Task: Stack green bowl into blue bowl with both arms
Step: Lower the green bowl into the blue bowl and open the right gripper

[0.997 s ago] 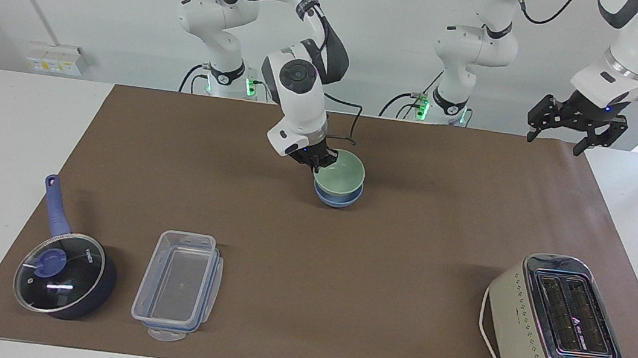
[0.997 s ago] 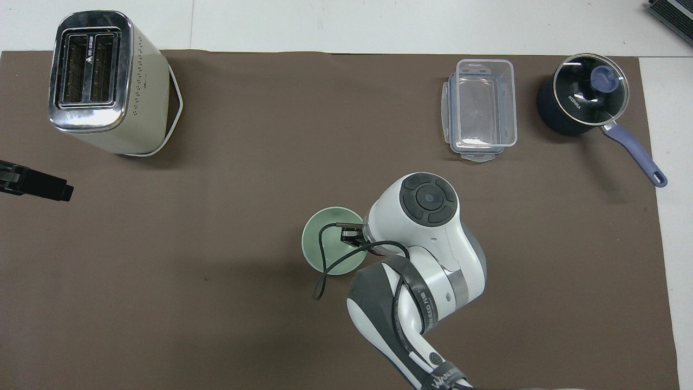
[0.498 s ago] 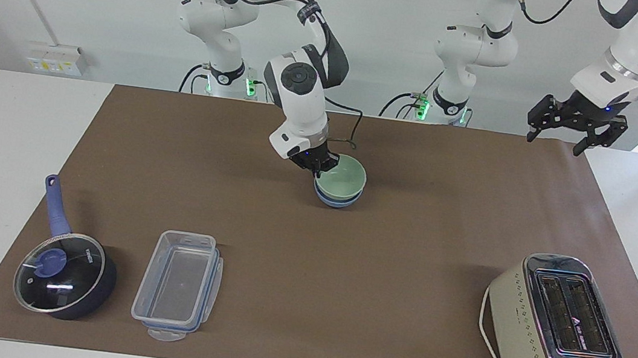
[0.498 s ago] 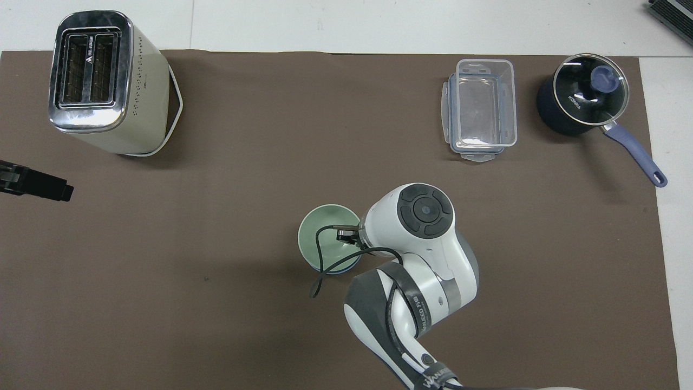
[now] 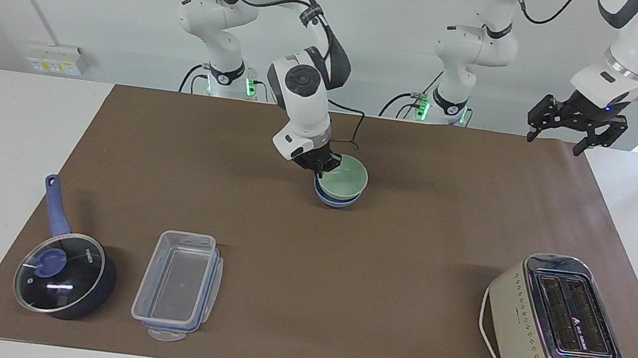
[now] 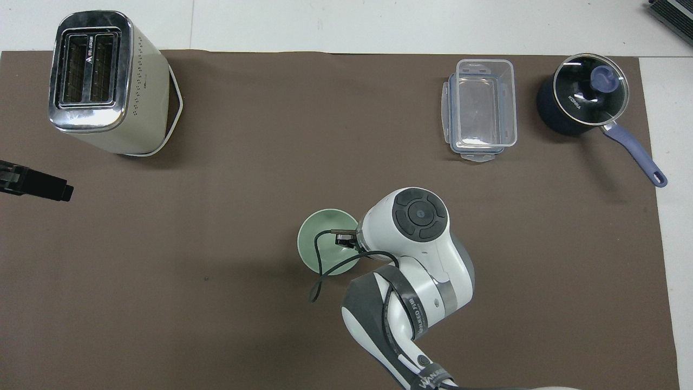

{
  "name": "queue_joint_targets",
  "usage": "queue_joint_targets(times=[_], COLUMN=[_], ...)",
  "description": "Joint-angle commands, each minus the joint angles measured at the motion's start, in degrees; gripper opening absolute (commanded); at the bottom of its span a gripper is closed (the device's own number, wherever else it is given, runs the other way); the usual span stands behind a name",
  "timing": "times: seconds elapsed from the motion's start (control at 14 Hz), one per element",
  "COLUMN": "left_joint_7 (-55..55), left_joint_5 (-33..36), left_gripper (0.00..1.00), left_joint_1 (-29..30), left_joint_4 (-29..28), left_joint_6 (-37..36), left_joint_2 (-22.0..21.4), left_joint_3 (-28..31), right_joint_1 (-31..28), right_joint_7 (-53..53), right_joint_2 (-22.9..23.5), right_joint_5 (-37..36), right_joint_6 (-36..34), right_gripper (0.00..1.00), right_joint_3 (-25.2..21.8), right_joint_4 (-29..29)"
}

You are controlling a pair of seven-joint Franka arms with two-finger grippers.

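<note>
Green bowl (image 5: 345,181) sits nested in the blue bowl (image 5: 333,200) at centre frame in the facing view, right hand (image 5: 317,165) clenched on its rim; left hand (image 5: 576,124) hangs released at upper right, waiting, above the desk (image 5: 310,251) edge past the toaster (image 5: 557,324)

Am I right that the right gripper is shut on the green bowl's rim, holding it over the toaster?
Not quite. The right gripper is shut on the green bowl's rim, but it holds it over the blue bowl, not the toaster, which stands apart at the left arm's end. The facing view shows it.
</note>
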Motion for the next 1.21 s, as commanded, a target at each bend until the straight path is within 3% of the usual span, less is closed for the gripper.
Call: queue_joint_targets(times=[0.0, 1.14], left_joint_7=[0.18, 0.18], left_joint_5=[1.01, 1.01], left_gripper=[1.0, 1.0], left_joint_1=[0.48, 0.48], left_joint_4=[-1.85, -1.85], left_joint_6=[1.28, 1.28], left_joint_2=[-1.38, -1.38], left_joint_3=[-0.47, -0.47], right_joint_1=[-0.28, -0.36], right_joint_7=[-2.29, -3.69], right_joint_2=[-0.18, 0.08], right_joint_5=[1.4, 1.4], right_joint_6=[1.92, 3.06], right_gripper=[0.0, 0.02], right_joint_3=[0.1, 0.1], right_joint_4=[-1.03, -0.85])
